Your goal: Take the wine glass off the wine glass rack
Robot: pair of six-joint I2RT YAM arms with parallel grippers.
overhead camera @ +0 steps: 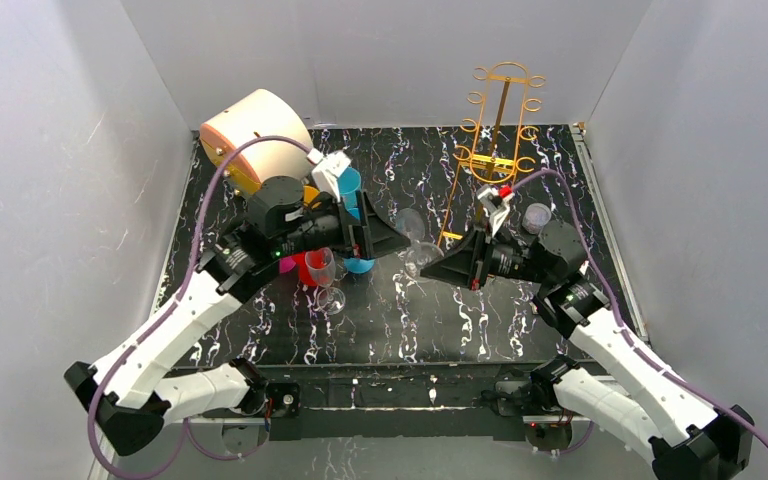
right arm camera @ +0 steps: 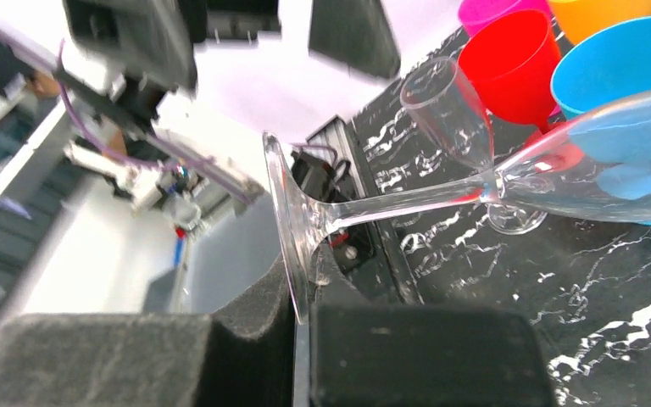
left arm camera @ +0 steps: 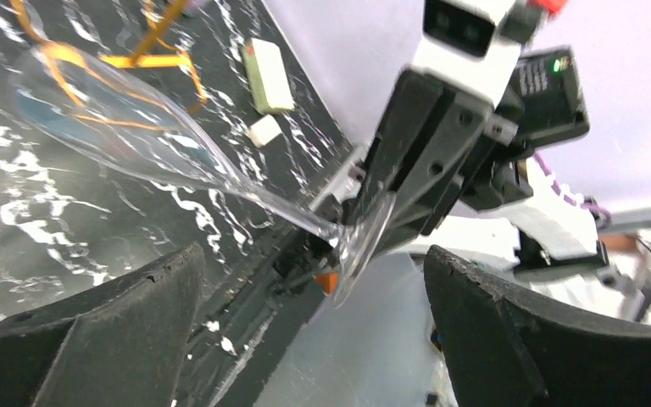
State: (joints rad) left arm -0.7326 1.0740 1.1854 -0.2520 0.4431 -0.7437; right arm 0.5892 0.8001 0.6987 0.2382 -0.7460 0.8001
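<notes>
Clear wine glass (right arm camera: 407, 202) is hanging at a slant, apart from the wine glass rack (overhead camera: 500, 130). The right pincer (right arm camera: 301, 339) is clenching its foot. The left pincer (left arm camera: 314, 271) is gaping, released.

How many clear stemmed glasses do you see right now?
2. One wine glass is held at a slant, its foot pinched in the right pincer. A second glass stands upright on the table beside the red cup. More may hide behind the left arm.

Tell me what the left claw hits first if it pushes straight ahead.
Probably the wine glass, its foot pinched in the right claw, lying just ahead between the left claw's open jaws.
</notes>
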